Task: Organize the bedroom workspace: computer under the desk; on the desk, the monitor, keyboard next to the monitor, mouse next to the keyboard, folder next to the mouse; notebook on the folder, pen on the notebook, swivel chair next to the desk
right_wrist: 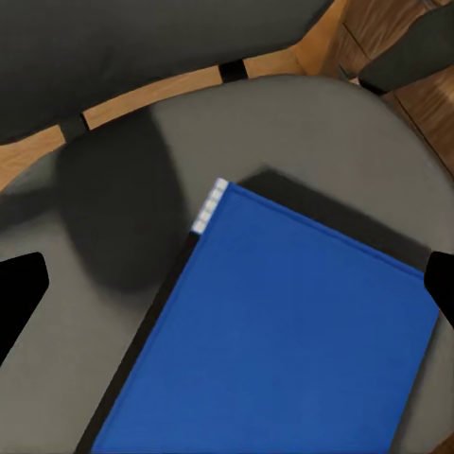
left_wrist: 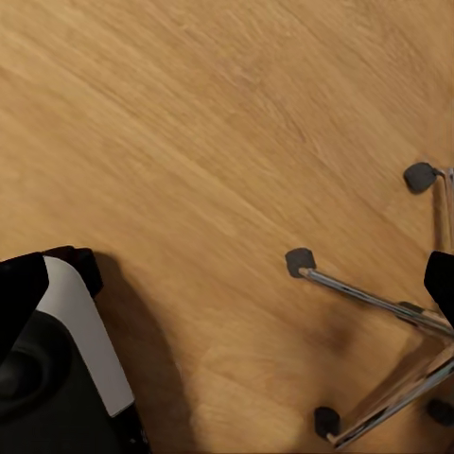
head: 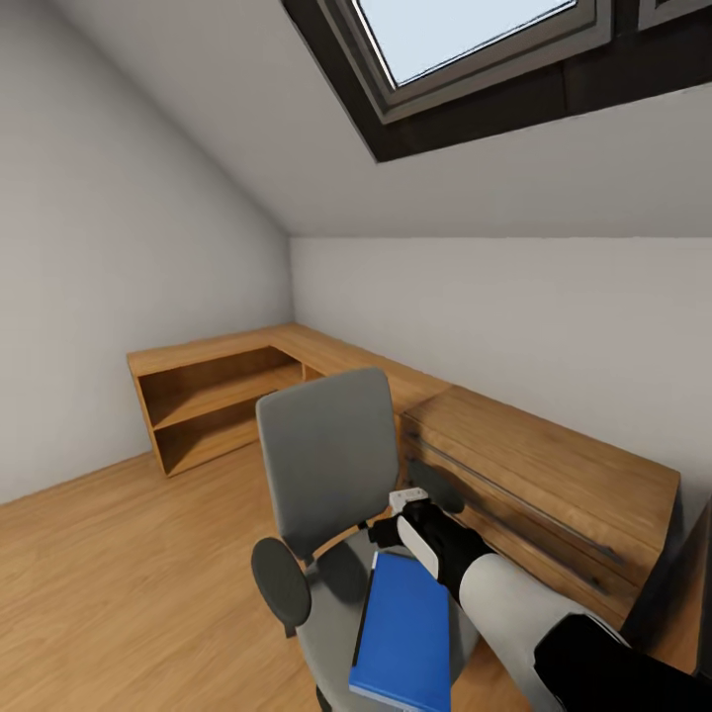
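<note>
1. Along the walls runs a low oak shelf unit (head: 213, 396), turning the corner into a wooden drawer chest (head: 554, 485) with dark bar handles; a skylight (head: 465, 40) sits in the sloped ceiling above.
2. The swivel chair (head: 326, 460) stands on the wood floor (head: 119, 583) in front of that chest, grey backrest upright, one round black armrest at its left side. Its lower part is cut off by the picture's edge.
3. The left wrist view looks down on the chrome star base (left_wrist: 378, 307) and black casters; the left gripper's state I cannot tell from it.
4. The folder (head: 403, 633) is bright blue, flat and rectangular, with a dark spine edge and a small pale strip at one corner. It lies on the chair seat, toward the seat's right side.
5. The right gripper (head: 391, 524) hangs just over the folder's far edge, between backrest and folder; in the right wrist view its dark fingertips (right_wrist: 19, 293) stand wide apart with the folder (right_wrist: 284, 340) between them, gripping nothing.
</note>
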### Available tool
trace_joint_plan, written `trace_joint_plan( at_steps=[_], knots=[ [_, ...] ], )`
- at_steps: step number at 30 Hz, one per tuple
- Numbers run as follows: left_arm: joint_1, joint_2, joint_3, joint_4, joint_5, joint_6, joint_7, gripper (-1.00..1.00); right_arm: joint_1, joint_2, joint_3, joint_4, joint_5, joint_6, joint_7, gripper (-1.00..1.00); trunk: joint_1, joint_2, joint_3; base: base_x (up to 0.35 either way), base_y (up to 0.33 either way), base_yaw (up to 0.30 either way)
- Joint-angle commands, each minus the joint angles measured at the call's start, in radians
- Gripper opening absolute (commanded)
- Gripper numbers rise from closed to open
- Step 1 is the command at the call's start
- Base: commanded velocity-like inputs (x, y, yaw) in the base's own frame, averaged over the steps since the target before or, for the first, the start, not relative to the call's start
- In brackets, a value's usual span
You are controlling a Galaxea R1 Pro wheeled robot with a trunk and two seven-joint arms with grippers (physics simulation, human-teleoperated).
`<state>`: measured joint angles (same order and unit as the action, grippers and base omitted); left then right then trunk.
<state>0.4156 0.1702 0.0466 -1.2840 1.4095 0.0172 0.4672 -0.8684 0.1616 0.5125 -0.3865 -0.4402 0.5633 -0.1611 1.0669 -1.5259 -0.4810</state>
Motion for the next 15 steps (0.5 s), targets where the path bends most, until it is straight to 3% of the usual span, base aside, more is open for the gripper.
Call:
trace_joint_plan(
  at_steps=[1, 9, 15],
  knots=[
    [0.0, 0.0, 0.001, -0.002, 0.006, 0.002, 0.004, 1.0, -0.002, -0.001, 0.008, 0.0, -0.01, 0.005, -0.007, 1.0, 0.004, -0.008, -0.004, 0.0, 0.0, 0.0],
    [0.0, 0.005, 0.004, -0.005, 0.008, 0.004, -0.005, 1.0, -0.005, -0.012, 0.017, -0.009, 0.004, -0.002, 0.098, 1.0, 0.035, -0.064, -0.029, 0.0, 0.0, 0.0],
    [0.0, 0.009, 0.005, -0.002, 0.008, 0.004, -0.005, 1.0, 0.004, -0.018, 0.018, -0.075, 0.013, -0.004, 0.12, 1.0, 0.058, -0.106, -0.048, 0.0, 0.0, 0.0]
  ],
)
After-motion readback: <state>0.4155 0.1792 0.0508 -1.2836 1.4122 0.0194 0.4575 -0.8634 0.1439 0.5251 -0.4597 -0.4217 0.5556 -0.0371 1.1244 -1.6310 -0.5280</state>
